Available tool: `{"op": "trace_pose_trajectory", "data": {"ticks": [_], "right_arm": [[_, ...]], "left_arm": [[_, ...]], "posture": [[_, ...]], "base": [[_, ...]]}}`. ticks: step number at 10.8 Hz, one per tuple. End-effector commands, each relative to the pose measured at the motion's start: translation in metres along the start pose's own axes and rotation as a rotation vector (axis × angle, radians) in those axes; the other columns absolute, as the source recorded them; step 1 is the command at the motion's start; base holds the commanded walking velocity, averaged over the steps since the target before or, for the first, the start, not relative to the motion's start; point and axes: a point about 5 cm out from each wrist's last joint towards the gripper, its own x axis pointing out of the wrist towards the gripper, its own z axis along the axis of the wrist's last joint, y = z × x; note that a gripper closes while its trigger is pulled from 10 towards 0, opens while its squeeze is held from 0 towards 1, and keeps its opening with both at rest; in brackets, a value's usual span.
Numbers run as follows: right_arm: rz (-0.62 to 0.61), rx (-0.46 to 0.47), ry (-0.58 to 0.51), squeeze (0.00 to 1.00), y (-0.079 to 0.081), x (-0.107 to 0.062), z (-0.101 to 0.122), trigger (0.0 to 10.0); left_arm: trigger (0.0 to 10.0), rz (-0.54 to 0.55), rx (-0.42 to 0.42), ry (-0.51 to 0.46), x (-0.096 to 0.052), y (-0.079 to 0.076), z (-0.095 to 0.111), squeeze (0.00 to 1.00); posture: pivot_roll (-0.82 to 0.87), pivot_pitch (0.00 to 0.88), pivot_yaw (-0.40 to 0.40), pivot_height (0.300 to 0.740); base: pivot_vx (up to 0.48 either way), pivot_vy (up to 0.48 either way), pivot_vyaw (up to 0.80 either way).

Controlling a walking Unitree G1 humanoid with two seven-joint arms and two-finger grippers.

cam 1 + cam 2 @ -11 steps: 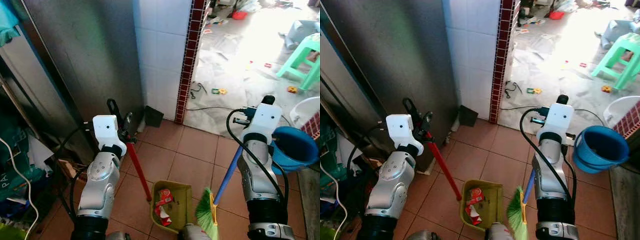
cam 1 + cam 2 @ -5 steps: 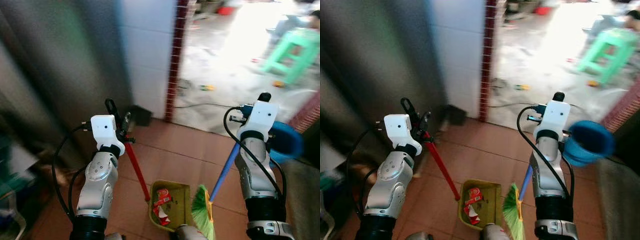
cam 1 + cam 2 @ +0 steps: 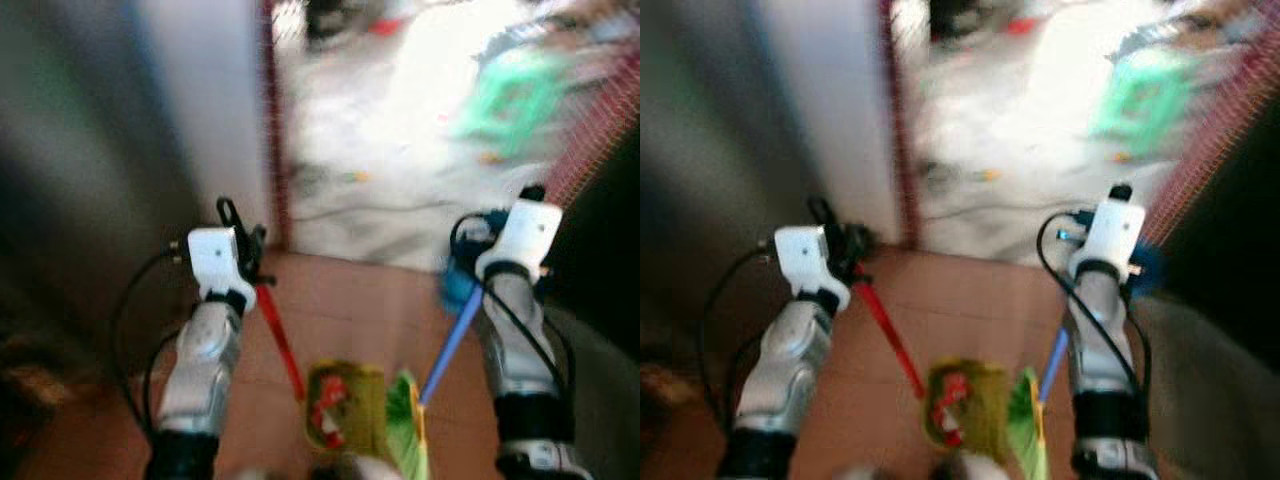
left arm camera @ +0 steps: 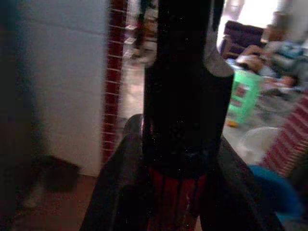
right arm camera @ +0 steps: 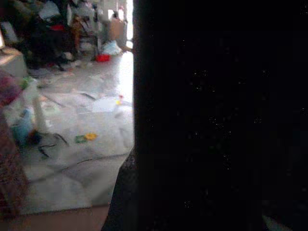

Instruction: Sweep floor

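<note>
The head views are blurred. My left gripper (image 3: 243,243) is shut on the black-capped red handle (image 3: 279,340) of a yellow-green dustpan (image 3: 345,405), which sits on the terracotta tiles holding red and white litter. In the left wrist view that handle (image 4: 177,202) runs straight up between my fingers. My right gripper (image 3: 533,196) is shut on the blue handle (image 3: 450,345) of a broom. Its green bristles (image 3: 405,432) rest just right of the dustpan. The right wrist view is mostly dark.
A white tiled wall with a red tile edge (image 3: 270,120) stands ahead on the left, with a dark grey panel (image 3: 80,150) beside it. Past the doorway lies a bright littered floor (image 3: 400,150) with a green stool (image 3: 510,100). A blue bucket (image 3: 462,282) sits by my right arm.
The whole scene has swung to the left and grown more blurred, so the camera is turning. Both arms keep their pose, still holding the dustpan and the broom.
</note>
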Motion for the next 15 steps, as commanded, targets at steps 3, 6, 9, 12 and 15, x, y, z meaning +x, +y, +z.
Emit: {"op": "trace_pose_trajectory", "data": {"ticks": [3, 6, 9, 12, 15], "right_arm": [[-0.006, -0.013, -0.055, 0.0, -0.003, 0.003, 0.012, 10.0], [-0.004, -0.014, -0.051, 0.0, -0.004, 0.002, 0.011, 10.0], [0.017, -0.003, -0.044, 0.0, -0.002, 0.001, 0.01, 10.0], [0.038, 0.006, -0.038, 0.0, 0.003, -0.001, 0.008, 10.0], [0.038, 0.005, -0.028, 0.0, 0.003, -0.001, 0.006, 10.0]], "left_arm": [[10.0, -0.007, -0.013, -0.056, 0.004, -0.004, 0.012, 0.0], [10.0, 0.021, -0.026, -0.052, 0.005, 0.0, 0.011, 0.0], [10.0, 0.045, -0.058, -0.026, 0.007, 0.004, 0.01, 0.0], [10.0, 0.031, -0.057, -0.028, 0.008, 0.006, 0.012, 0.0], [10.0, 0.027, -0.057, -0.029, 0.01, 0.006, 0.013, 0.0]], "posture": [[-0.1, 0.0, -0.006, 0.74], [-0.1, 0.0, -0.006, 0.74], [-0.1, 0.0, -0.003, 0.74], [-0.1, 0.0, 0.004, 0.74], [-0.1, 0.0, 0.007, 0.74]], "base": [[0.0, -0.229, -0.5], [0.0, 0.0, -0.13], [0.0, 0.32, 0.0], [0.0, 0.48, 0.0], [0.0, 0.48, -0.45]]}}
